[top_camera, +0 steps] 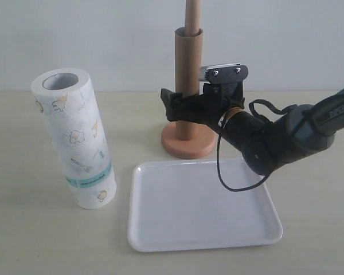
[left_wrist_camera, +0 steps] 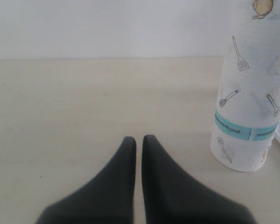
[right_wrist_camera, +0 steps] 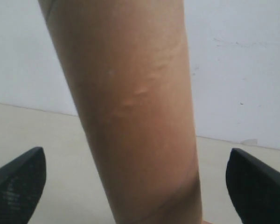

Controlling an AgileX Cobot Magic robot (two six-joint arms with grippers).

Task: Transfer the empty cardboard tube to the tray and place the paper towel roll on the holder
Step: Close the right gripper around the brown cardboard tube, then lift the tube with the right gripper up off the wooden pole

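In the exterior view, my right hand (top_camera: 180, 109) is spread wide at the empty cardboard tube (top_camera: 187, 63). The tube stands sleeved over the pole of the holder (top_camera: 188, 143), just behind the tray (top_camera: 200, 206). If I lift crooked, I judge the tube will bind on the pole and drag or tip the holder. Straight up is the free way, and the tray lies near with its whole floor open. The paper towel roll (top_camera: 74, 137) stands upright on the surface (top_camera: 34, 246), well apart from the holder.

In the left wrist view, my left hand (left_wrist_camera: 139, 149) is clenched on nothing, well above bare surface. The roll stands near it, and a careless swing could topple it.

In the right wrist view, the tube fills the gap between my fingers (right_wrist_camera: 18, 182), and neither one touches it. If I squeeze too hard, the thin cardboard may crush.
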